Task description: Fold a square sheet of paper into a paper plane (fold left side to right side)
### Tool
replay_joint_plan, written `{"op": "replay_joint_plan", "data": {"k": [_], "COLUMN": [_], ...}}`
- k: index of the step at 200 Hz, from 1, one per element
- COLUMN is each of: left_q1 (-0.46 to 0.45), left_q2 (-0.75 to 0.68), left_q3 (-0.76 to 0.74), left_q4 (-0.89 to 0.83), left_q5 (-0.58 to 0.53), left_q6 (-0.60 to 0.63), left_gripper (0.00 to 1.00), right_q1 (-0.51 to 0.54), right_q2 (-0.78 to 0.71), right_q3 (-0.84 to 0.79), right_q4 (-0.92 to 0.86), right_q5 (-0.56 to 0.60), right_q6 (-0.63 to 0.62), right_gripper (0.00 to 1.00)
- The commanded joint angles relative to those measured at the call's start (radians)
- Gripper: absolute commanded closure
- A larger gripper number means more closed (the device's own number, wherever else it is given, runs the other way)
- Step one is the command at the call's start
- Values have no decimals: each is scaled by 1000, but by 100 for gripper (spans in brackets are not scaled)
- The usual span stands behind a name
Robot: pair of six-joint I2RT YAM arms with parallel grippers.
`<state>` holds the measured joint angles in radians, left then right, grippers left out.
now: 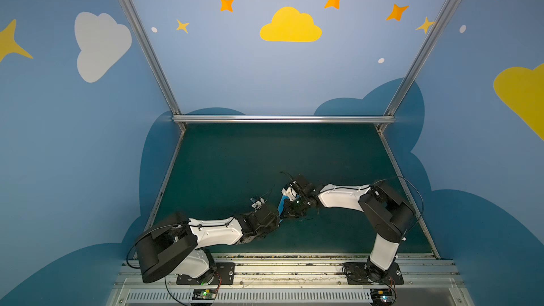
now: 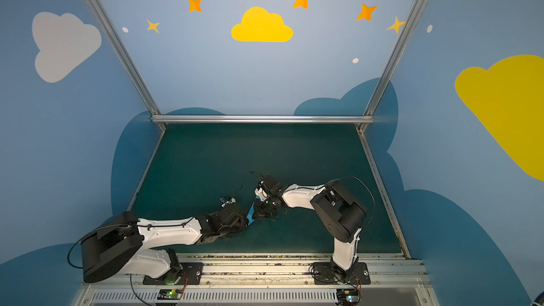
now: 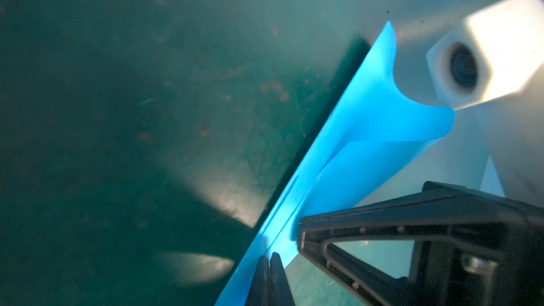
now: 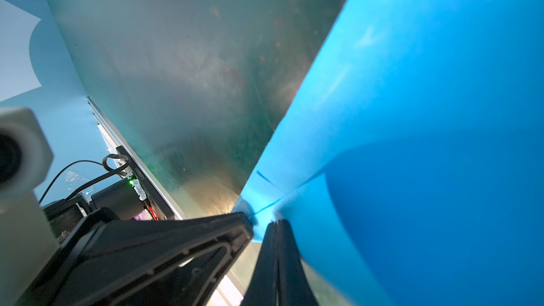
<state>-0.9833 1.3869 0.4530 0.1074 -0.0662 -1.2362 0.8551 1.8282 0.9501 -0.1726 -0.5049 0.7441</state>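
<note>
Left wrist view: my left fingers [image 3: 277, 278] pinch the square sheet of paper [image 3: 368, 130] tight, my right fingers [image 4: 288, 256] clamped on it beside them. Doubled sheet stands over the near-middle worktop [image 1: 235, 157], likely keeping edges aligned for creasing.

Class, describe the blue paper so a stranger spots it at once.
Find the dark green table mat, then look near the middle of its front half. Pinched by the left gripper and right gripper is the sheet of paper: thin, curled, bright sky-blue, unlike the black grippers.
</note>
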Motion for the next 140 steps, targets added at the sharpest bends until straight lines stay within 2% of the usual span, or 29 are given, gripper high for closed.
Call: {"op": "replay_joint_plan", "data": {"k": [1,67,99,140], "left_q1": [-2,-2,-2,2], "left_q2": [-18,-58,-164,-270], "left_q3": [-21,-81,-108,-58], "left_q4": [-59,-108,-183,-223], "left_q5": [-3,59,49,8], "left_q6": [-4,-33,-36,-31], "left_gripper": [96,96,96,96], "right_q1": [9,9,9,9], "right_q2": [29,25,18,20], "right_q3": [-1,-7,-17,-25], "right_q4": [-68,-68,-64,-57], "right_q5": [45,48,48,49], "right_q6": [-1,3,6,8], "right_gripper": [100,100,100,100]}}
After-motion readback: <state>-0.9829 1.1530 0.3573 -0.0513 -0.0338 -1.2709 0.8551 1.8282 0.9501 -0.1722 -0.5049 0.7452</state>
